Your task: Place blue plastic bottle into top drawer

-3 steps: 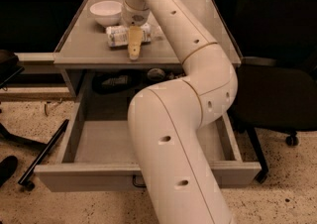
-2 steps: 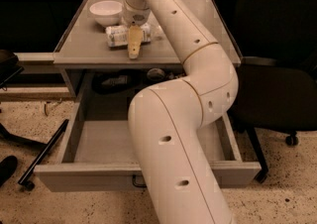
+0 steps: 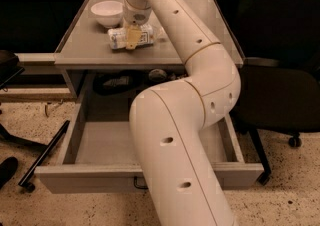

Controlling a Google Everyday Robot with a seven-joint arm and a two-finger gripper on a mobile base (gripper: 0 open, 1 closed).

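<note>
Grey bench top (image 3: 85,50) carries just two things: a white bowl (image 3: 107,12) near its far left corner and the blue plastic bottle (image 3: 117,39), which lies on its side about midway between the left and right edges, closer to the front edge than the bowl is. The two sit near each other but apart. From the bottle to the front edge I see a bare strip of bench, and the right half of the top is largely hidden behind the arm (image 3: 180,135).

Below the front edge the top drawer (image 3: 75,130) is pulled well out, its floor bare on the left side, with the small dark handle (image 3: 140,184) showing on the front panel. At the back, under the bench, I see a dark object (image 3: 112,82) and a small round item (image 3: 157,75); I cannot make out what they are. A black office chair (image 3: 280,85) stands just beside the bench's right edge and the drawer's right wall.

The white arm rises across the drawer's middle and right, bends at an elbow by the bench's right front corner, then reaches back and left over the top. The gripper (image 3: 132,40) points down at a slant onto the bottle's middle, touching it; I cannot tell whether it is spread or clamped.
</note>
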